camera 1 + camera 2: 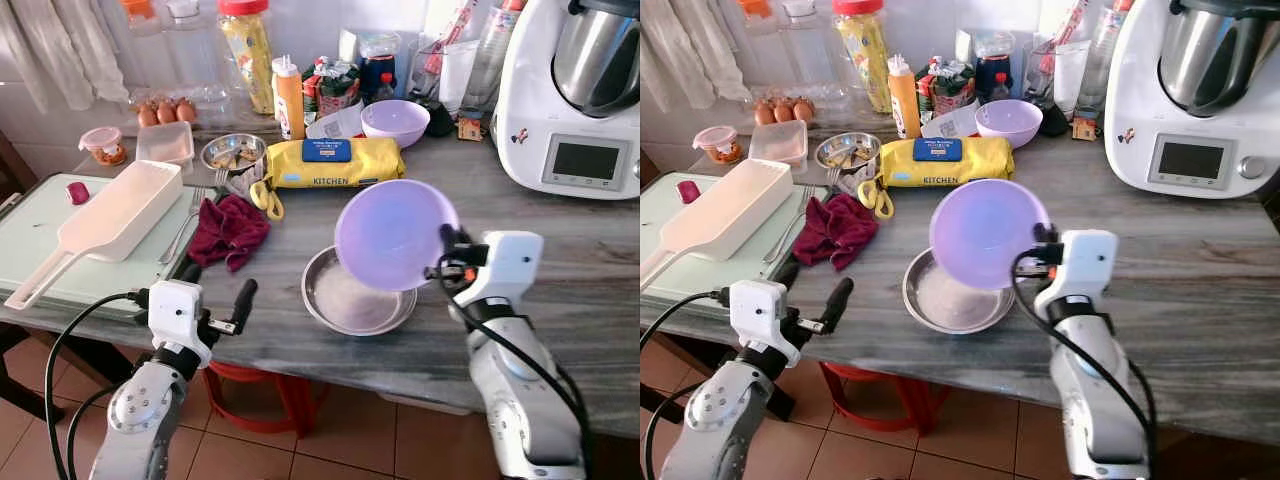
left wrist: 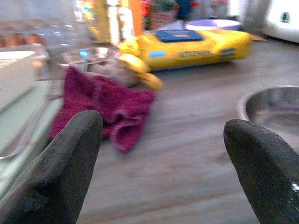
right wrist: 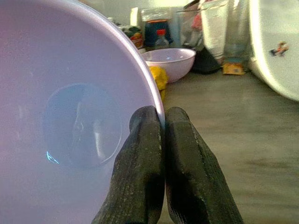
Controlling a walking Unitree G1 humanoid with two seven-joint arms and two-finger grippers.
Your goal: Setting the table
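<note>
Right gripper [image 3: 163, 122] is clenched on rim of lilac plastic bowl [image 1: 393, 232], held tilted above round steel dish [image 1: 355, 296]. Bowl should be levelled before lowering. Left gripper [image 2: 163, 140] is spread, idle.

Glossy lilac plastic bowl [image 1: 393, 234], dull steel plate [image 1: 355, 296], matt grey-veined countertop [image 1: 560, 260].

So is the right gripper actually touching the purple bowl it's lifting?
Touching. The right wrist view shows the right gripper pinching the purple bowl by its rim, one black finger inside and one outside, with no gap.
</note>
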